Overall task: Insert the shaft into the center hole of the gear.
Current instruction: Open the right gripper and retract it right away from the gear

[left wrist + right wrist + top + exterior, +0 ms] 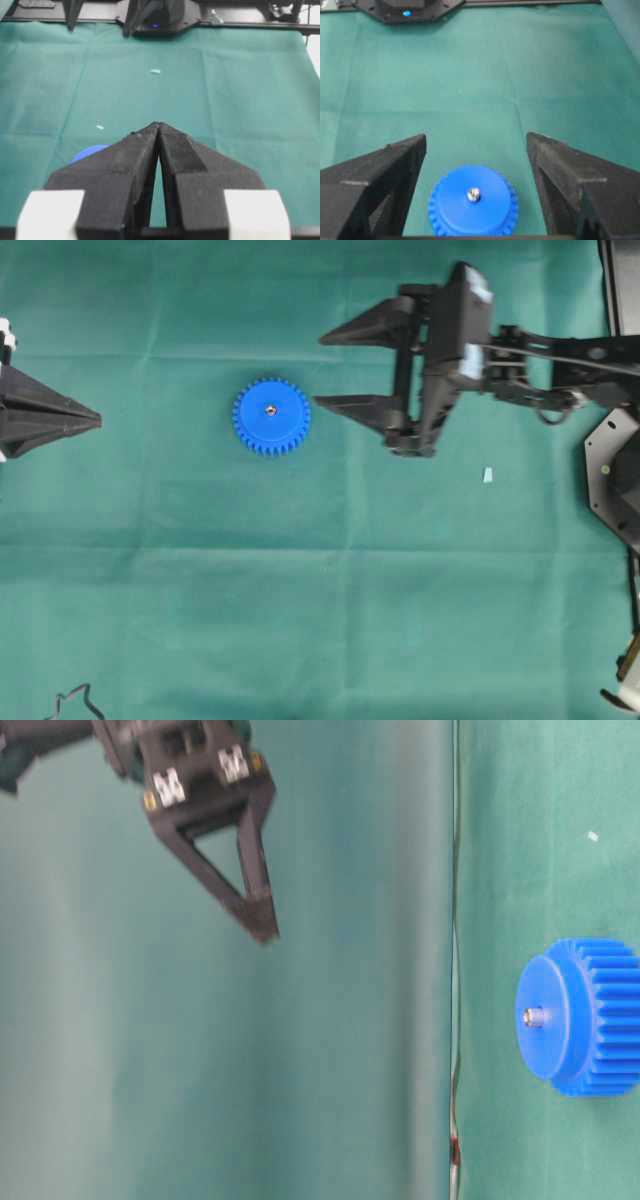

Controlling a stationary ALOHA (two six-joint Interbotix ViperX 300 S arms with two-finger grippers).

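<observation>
The gear (271,416), a bright blue plastic toothed disc with a raised round hub, lies flat on the green cloth-covered table (300,590), a little toward ten o'clock from the middle of the overhead view. Largest in that view is the black right gripper (321,370), at three o'clock from the gear, its two pointed fingers spread wide and holding nothing; the lower fingertip ends just beside the gear's teeth without touching them. In the right wrist view the gear sits low between those spread fingers. The black left gripper (98,420) lies at nine o'clock, well apart from the gear, its fingers pressed together to a single point with nothing between them. The shaft (473,194), a tiny silver-grey metal pin, stands upright in the center hole (271,410) of the hub, its shiny end poking a little above the hub face. A small pale blue-white chip (488,475) lies on the cloth toward four o'clock from the gear, under the right arm.
</observation>
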